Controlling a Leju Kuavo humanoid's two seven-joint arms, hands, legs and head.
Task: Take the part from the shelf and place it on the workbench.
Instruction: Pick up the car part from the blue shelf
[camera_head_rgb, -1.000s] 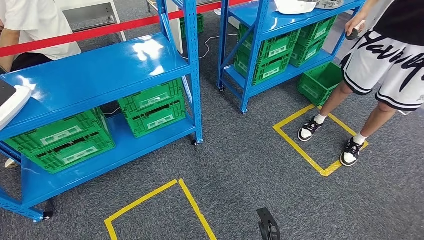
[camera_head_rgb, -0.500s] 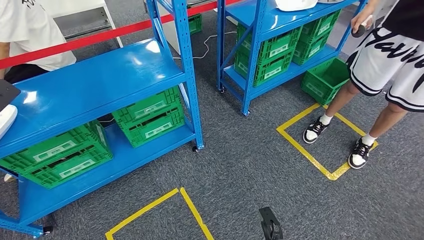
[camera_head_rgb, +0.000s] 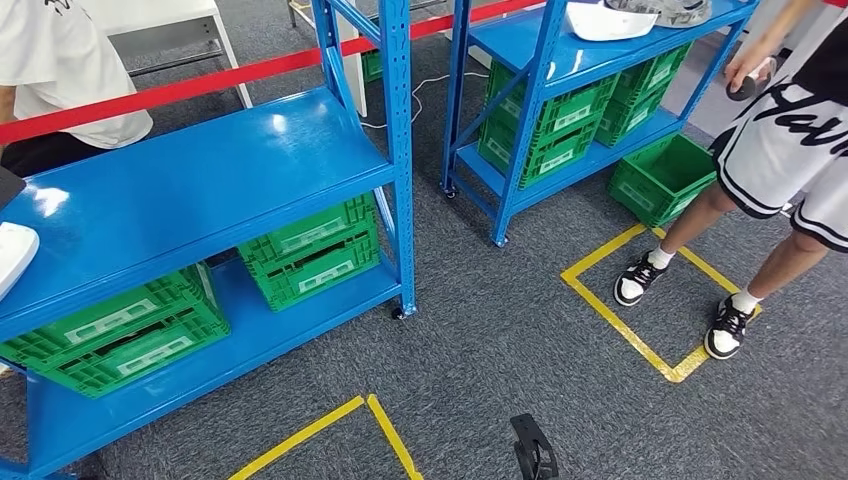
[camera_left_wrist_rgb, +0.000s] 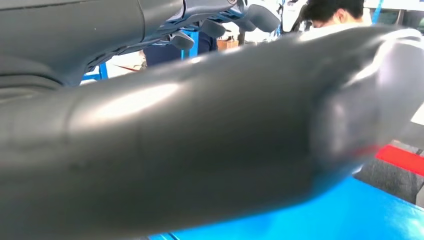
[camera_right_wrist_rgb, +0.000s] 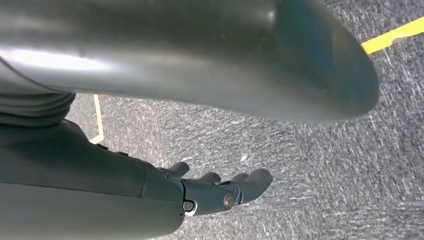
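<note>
Head view: saw a likely part (camera_head_rgb: 14, 256), white, lying at the near blue shelf's (camera_head_rgb: 200, 180) left edge. Judged best to square up close before reaching. Found right hand (camera_right_wrist_rgb: 220, 192) empty, fingers loosely apart; could not tell for left hand (camera_left_wrist_rgb: 200, 140). Noted green crates (camera_head_rgb: 310, 250), shelf post (camera_head_rgb: 400, 150), a person (camera_head_rgb: 780, 150) nearby.

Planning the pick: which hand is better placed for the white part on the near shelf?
Left, probably. The white part lies at the left end of the near shelf, and the left hand is over blue shelving; the right hand hangs over carpet.
</note>
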